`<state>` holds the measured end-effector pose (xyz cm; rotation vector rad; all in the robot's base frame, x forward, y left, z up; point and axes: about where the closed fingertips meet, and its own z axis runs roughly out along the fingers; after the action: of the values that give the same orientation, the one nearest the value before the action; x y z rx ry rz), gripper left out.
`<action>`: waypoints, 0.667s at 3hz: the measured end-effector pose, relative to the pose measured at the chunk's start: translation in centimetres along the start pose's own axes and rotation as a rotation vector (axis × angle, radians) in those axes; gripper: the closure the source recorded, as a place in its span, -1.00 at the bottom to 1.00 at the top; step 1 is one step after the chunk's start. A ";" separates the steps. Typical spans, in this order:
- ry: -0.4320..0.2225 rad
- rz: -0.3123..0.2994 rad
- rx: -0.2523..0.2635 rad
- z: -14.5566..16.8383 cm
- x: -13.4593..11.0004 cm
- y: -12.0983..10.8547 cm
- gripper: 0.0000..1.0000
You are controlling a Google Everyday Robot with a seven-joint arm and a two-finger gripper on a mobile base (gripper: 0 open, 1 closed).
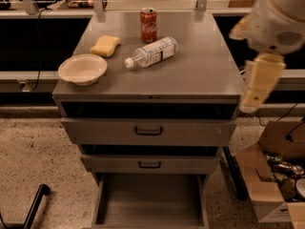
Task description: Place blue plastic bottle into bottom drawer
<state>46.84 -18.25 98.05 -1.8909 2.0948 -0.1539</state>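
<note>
The blue plastic bottle (151, 52) lies on its side on the grey cabinet top (200, 75), with its white cap pointing front-left, just in front of a red soda can (148, 25). The bottom drawer (149, 199) is pulled out at the foot of the cabinet, and its flat grey floor is bare. My gripper (250, 101) hangs at the end of the cream arm by the cabinet's right front corner. It is well right of the bottle and holds nothing that I can see.
A yellow sponge (105, 46) and a beige bowl (82, 69) sit on the left of the top. The two upper drawers (148, 130) stand slightly ajar. An open cardboard box (274, 185) of clutter stands on the floor at the right. A dark bar (35, 205) crosses the floor at the lower left.
</note>
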 end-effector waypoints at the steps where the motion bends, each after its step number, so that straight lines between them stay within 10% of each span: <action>1: 0.050 -0.247 -0.008 3.2 -6.8 -3.3 -1.00; 2: 0.114 -0.441 -0.023 8.8 -13.7 -6.6 -1.00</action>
<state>56.86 -4.47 93.82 -2.3825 1.7165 -0.3436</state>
